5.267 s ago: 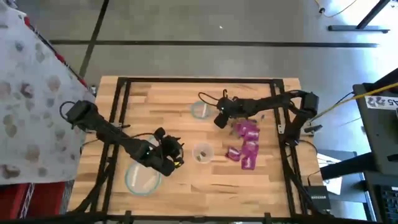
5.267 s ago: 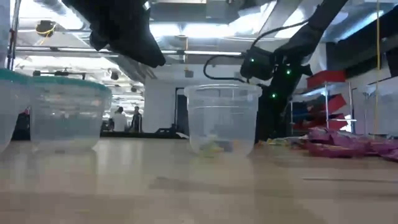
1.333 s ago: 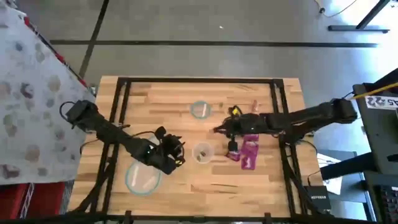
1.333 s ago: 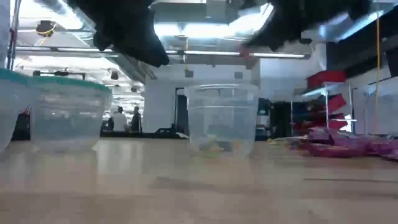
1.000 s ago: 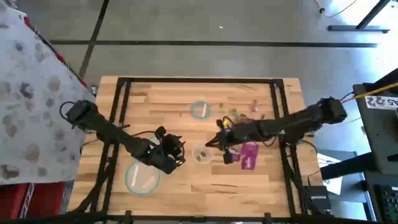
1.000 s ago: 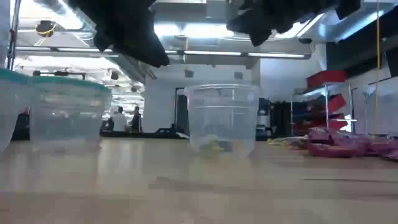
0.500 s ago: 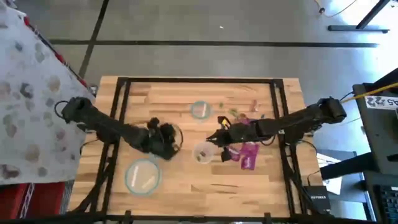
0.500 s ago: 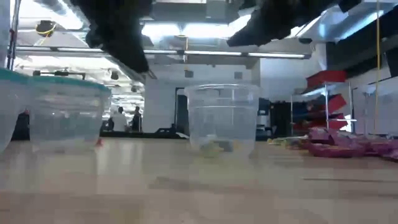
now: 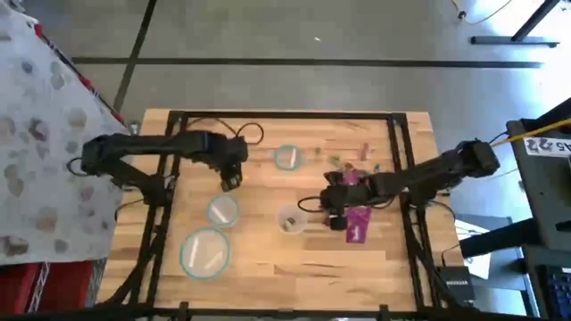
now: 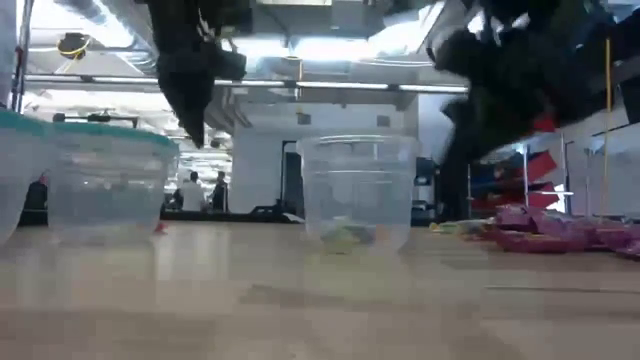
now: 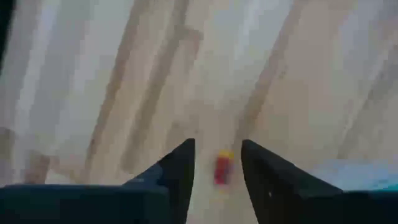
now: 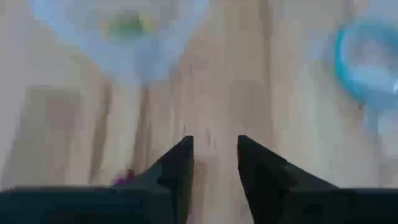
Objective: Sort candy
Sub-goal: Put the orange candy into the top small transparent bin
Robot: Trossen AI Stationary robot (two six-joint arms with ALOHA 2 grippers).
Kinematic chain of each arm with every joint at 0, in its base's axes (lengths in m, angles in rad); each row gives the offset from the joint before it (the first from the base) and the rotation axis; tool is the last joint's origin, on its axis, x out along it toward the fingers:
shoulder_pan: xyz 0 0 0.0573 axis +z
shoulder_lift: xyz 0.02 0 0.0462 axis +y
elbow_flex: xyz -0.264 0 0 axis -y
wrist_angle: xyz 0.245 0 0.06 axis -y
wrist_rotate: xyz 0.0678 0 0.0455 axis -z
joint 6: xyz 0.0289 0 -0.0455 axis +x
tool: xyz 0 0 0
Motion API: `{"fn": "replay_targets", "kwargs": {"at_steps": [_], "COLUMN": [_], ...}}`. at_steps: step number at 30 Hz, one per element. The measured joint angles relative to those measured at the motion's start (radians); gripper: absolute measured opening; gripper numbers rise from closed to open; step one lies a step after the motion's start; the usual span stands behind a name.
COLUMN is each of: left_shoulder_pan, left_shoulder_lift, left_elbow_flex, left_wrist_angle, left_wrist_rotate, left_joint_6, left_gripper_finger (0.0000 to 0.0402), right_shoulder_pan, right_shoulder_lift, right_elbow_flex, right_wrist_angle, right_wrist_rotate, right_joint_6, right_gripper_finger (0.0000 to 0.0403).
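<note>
Looking down on the pale wooden plank table (image 9: 268,259), I see my left arm reaching along the far edge, its left gripper (image 9: 231,178) with fingers parted above a small red-and-yellow sweet (image 11: 222,168), gripping nothing. The right gripper (image 9: 334,201) sits near the table's middle, fingers apart and empty, beside the small clear plastic cup (image 9: 290,218) holding greenish sweets. The magenta-purple wrapped candy (image 9: 356,225) lies toward the right edge. Three round clear teal-rimmed bowls (image 9: 205,253) stand left and centre.
</note>
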Motion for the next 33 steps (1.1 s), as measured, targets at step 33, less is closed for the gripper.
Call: {"fn": "replay_targets", "kwargs": {"at_steps": [33], "left_shoulder_pan": [-0.018], "left_shoulder_lift": [0.128], "left_elbow_flex": [-0.276], "left_wrist_angle": [0.192], "left_wrist_rotate": [0.096], "left_joint_6": [0.145], "left_gripper_finger": [0.0250], "right_shoulder_pan": [0.032], "right_shoulder_lift": [0.000], "right_elbow_flex": [-0.220], "right_wrist_angle": [0.435], "right_wrist_rotate": [0.013], "right_joint_6": [0.075], "right_gripper_finger": [0.0127]}}
